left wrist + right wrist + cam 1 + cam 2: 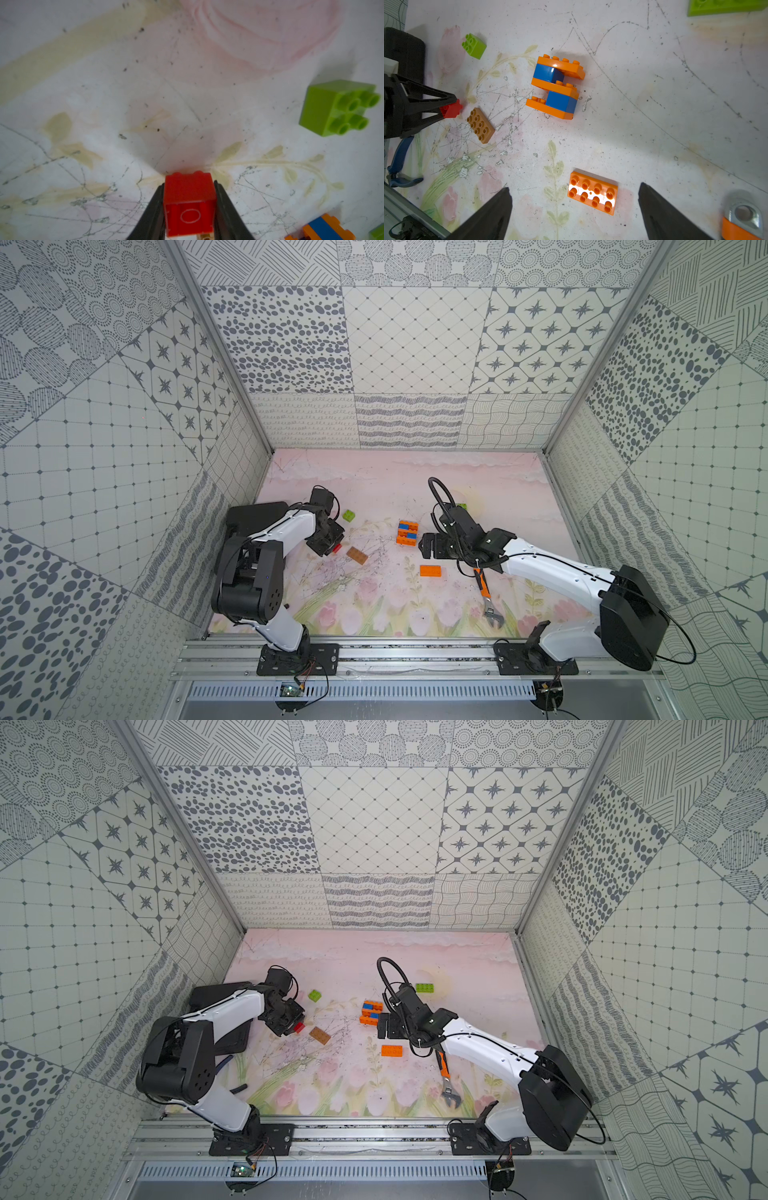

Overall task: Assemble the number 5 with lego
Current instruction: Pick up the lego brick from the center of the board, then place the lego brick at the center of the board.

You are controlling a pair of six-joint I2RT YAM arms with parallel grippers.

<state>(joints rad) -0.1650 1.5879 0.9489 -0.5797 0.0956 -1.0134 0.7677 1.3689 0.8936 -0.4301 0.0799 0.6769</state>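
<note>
- Orange-and-blue plastic brick stack (557, 87): three orange oblong layers, two blue squares between; lying on its side mid-surface.
- Small red square brick (188, 202): pinched in left claw (188, 209), hollow underside toward wrist camera.
- Brown oblong brick (480, 125): flat, studs up, just beside red.
- Loose orange oblong brick (592, 193): flat, studs up.
- Lime green square brick (474, 45): flat, studs up.
- Lime green oblong brick (424, 988): flat, farther back.

Bright, even light (wrist views blurred).

the right gripper's (575, 209) black jaws stand wide apart over a loose oblong orange studded brick (592, 192), beyond it an orange-and-blue stacked brick figure (556, 87), while the left gripper (447, 108) pinches a small red brick (451, 109).
</note>
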